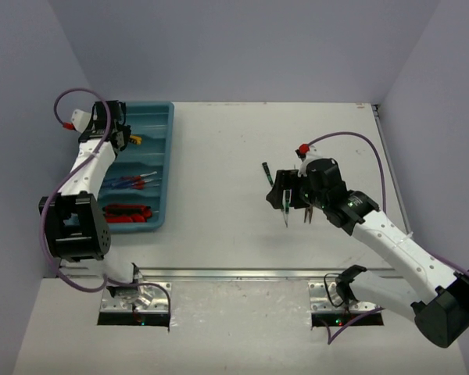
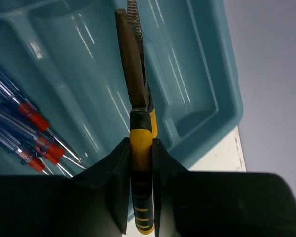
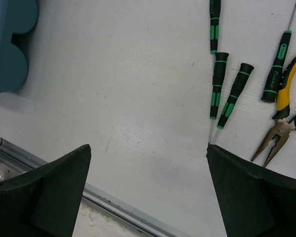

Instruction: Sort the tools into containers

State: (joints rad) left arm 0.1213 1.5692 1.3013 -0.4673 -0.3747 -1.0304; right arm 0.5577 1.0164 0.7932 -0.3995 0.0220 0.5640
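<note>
My left gripper is shut on the yellow handle of a pair of pliers, whose brown jaws point out over the teal tray. Blue screwdrivers with red tips lie in a compartment to the left. From above, the left gripper hangs over the tray's far end; red-handled tools fill the near compartment. My right gripper is open and holds nothing above the table. Green-and-black screwdrivers and a second pair of yellow pliers lie beneath and around it.
A metal rail runs along the table's near edge below the right gripper. A corner of the tray shows at the upper left of the right wrist view. Walls enclose the table on the left, far and right sides.
</note>
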